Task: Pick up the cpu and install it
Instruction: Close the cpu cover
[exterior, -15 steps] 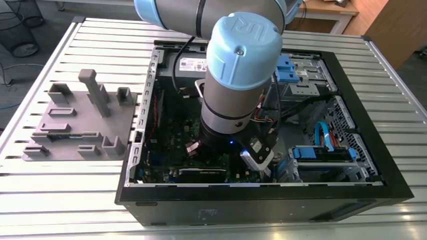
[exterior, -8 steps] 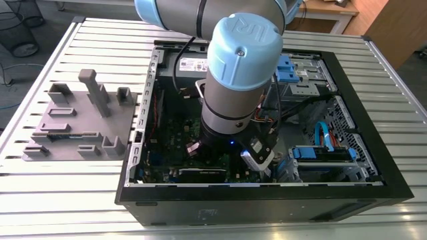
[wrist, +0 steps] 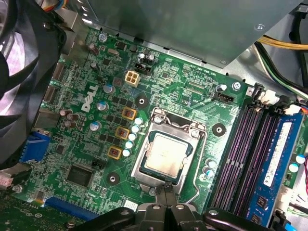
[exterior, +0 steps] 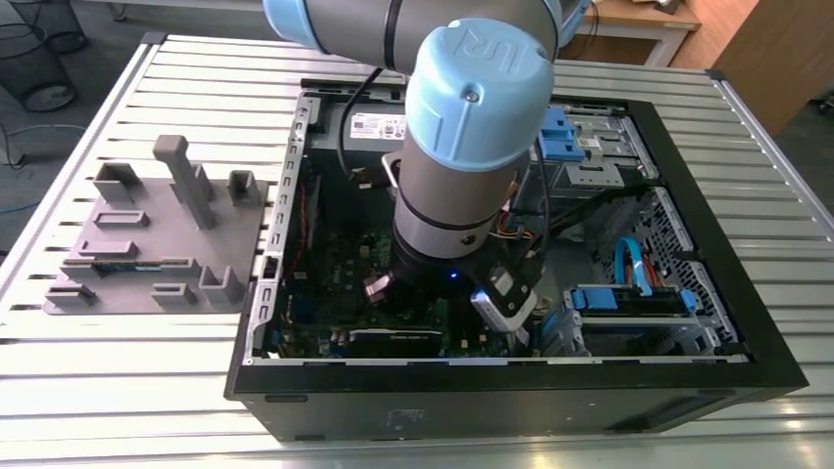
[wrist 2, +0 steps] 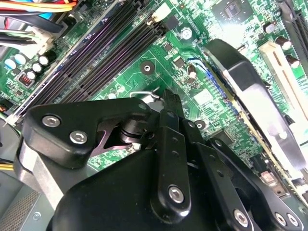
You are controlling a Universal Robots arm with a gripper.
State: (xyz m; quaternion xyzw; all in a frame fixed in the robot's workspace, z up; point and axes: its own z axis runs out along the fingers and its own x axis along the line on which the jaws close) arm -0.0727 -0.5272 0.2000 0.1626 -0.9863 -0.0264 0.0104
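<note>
The cpu (wrist: 168, 154), a flat square chip with a silvery top, lies flat inside the open silver-framed socket (wrist: 196, 131) on the green motherboard (wrist: 183, 91). In the first wrist view my gripper (wrist: 166, 193) hangs over the socket's edge beside the cpu, its black fingers pressed together with nothing between them. The second wrist view shows the gripper (wrist 2: 168, 100) from behind its black linkage, tips close over the board. In the exterior view the arm (exterior: 463, 195) reaches down into the open computer case (exterior: 521, 381).
Purple memory slots (wrist: 243, 154) and a blue memory stick (wrist: 280, 163) run beside the socket. A black fan (wrist: 21, 72) and the grey case wall (wrist: 192, 24) border the board. A grey fixture plate (exterior: 156, 244) sits at the exterior view's left on the slatted table.
</note>
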